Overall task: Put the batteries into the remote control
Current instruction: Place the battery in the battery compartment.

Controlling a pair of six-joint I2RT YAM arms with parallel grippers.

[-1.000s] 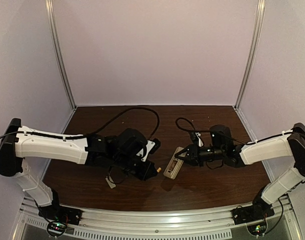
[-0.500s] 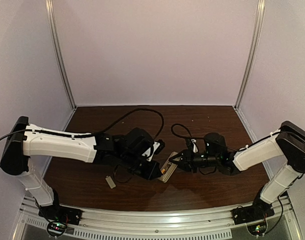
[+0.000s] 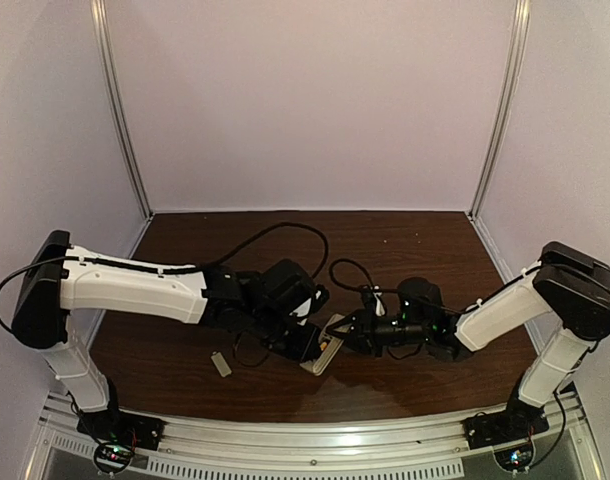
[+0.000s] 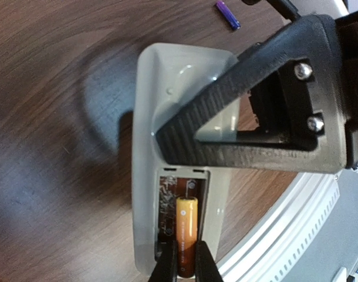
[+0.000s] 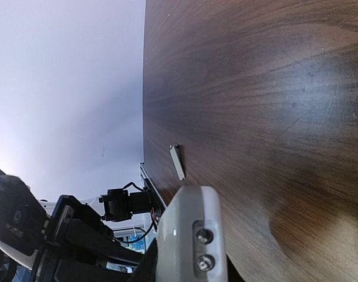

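Left arm (image 3: pixel 135 285): long white shell at 9 o'clock of the top view, with a black end cap and a black wrist.
Right arm (image 3: pixel 505 305): white link at 3 o'clock, with black joint blocks.
Cables (image 3: pixel 275 232): thin, black, looping off both wrists.
Bases (image 3: pixel 113 455): black with tiny green and red lights, at 7 and 5 o'clock.
Right gripper (image 3: pixel 345 336): black; its finger (image 4: pixel 255 155) is a ribbed triangular frame with two silver screws.
Left gripper (image 4: pixel 185 267): slim black tips.
Remote's end (image 5: pixel 191 235): white, rounded, with two small lenses.
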